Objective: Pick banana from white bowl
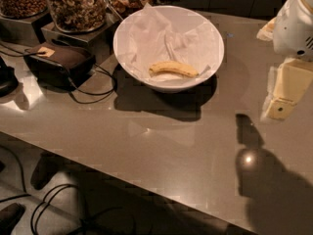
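Now | pincer (278, 106) right of white bowl (168, 85) | banana (173, 69) inside | jars (78, 6) behind

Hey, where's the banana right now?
In the camera view the banana lies on crumpled paper in the white bowl, upper centre of the table, right of the nut jars; the gripper hangs apart at the picture's right edge.

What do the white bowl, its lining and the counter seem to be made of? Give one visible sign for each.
White bowl: likely glazed ceramic or hard plastic; smooth, even rim. Lining: thin white paper, crumpled into sharp creases. Counter: polished stone or laminate, grey-brown, mirroring lights and shadows. The gripper hangs at the right edge, away from the bowl.
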